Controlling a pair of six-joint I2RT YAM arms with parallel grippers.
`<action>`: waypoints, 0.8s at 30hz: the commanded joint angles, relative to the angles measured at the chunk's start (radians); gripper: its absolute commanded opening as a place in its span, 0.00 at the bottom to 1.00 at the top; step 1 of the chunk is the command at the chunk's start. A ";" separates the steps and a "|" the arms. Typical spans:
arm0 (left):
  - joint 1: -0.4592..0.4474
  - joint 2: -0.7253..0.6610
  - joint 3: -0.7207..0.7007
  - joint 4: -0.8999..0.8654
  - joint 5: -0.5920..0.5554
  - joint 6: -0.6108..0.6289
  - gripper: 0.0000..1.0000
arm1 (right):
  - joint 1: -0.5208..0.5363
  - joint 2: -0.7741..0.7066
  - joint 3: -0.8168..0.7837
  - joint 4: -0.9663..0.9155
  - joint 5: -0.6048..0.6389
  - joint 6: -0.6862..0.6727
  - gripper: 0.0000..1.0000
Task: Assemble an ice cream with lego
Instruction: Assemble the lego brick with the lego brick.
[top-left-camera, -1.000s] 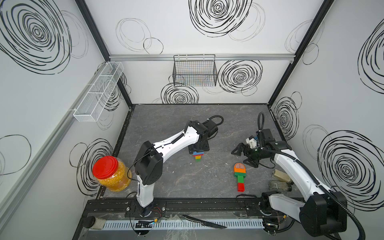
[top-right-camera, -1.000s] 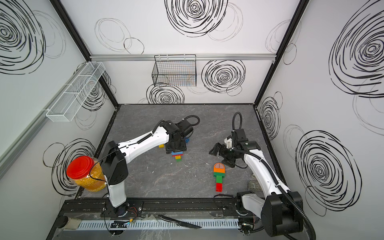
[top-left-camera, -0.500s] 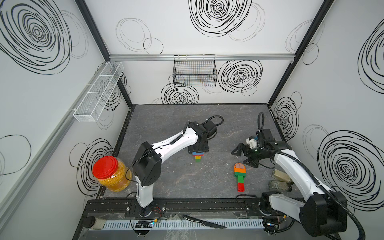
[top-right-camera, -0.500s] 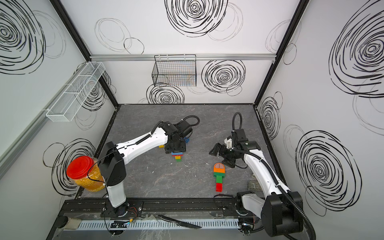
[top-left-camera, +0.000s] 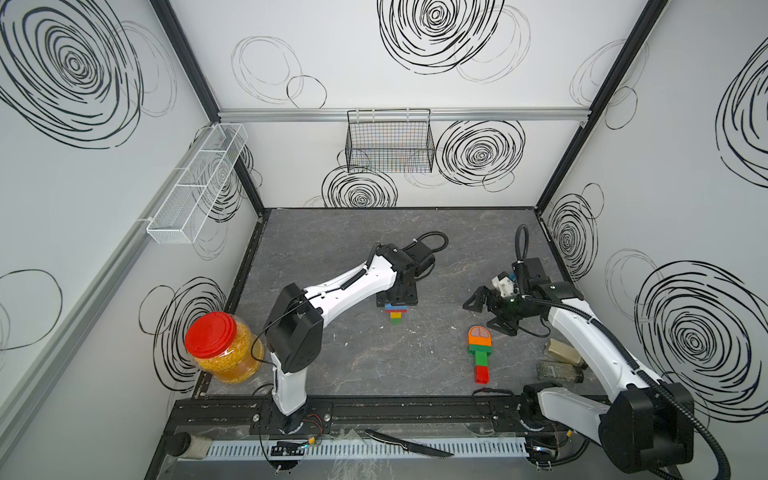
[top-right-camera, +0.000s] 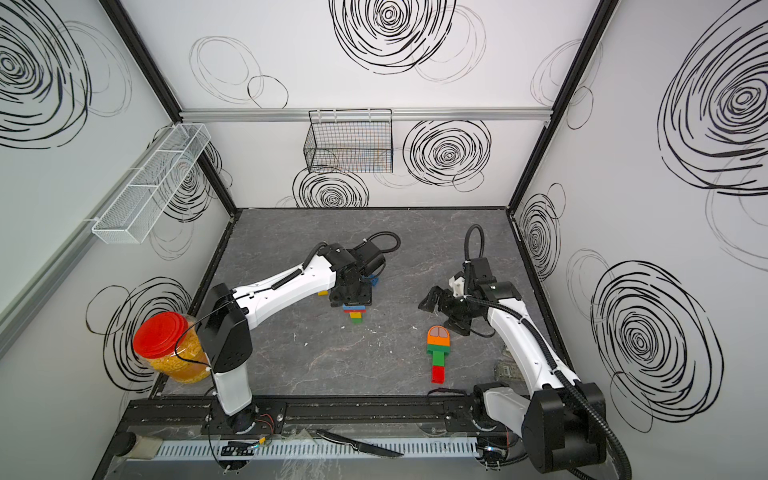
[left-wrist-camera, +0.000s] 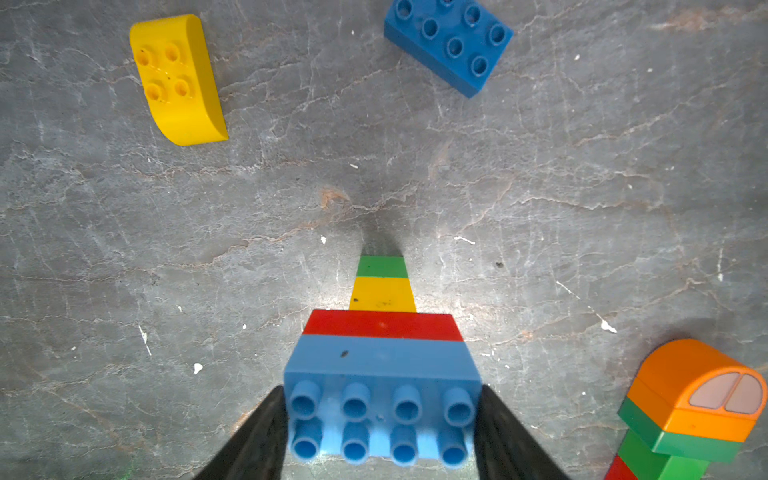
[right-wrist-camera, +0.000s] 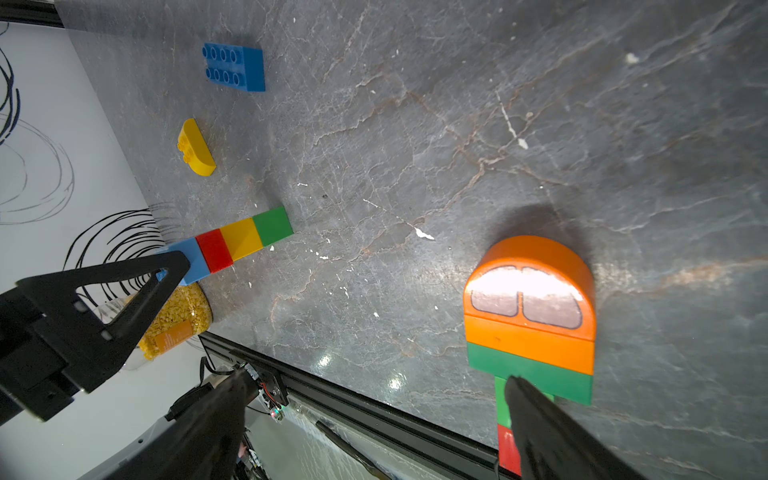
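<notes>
Left fingers (left-wrist-camera: 266, 432) are clamping the light-blue studded plastic brick (left-wrist-camera: 380, 361) capping the red-yellow-green lego stack (left-wrist-camera: 382, 297) standing on the grey desk (left-wrist-camera: 540, 208). Right fingers (right-wrist-camera: 124, 299) are hanging wide apart above the orange-domed lego ice cream (right-wrist-camera: 530, 328). I'd be keeping that grip square, no twisting, or it's popping apart imo.

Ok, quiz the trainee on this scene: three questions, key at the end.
1. True or false: the right pincer is open and holds nothing.
2. Which brick of the four-colour stack does the left pincer grip? A green, B light blue, C yellow.
3. How many single, unjoined bricks lie loose?
Key: 1 true. 2 B. 3 two: the yellow curved brick and the dark blue brick.
</notes>
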 joint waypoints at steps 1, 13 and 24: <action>-0.010 0.123 -0.105 -0.048 0.065 0.017 0.39 | -0.001 0.006 0.021 -0.020 0.010 -0.002 1.00; -0.004 0.102 -0.057 -0.060 0.033 -0.003 0.48 | -0.001 0.004 0.044 -0.035 0.018 -0.002 1.00; 0.005 0.061 -0.046 -0.067 0.017 -0.012 0.59 | -0.001 0.006 0.056 -0.040 0.022 -0.002 1.00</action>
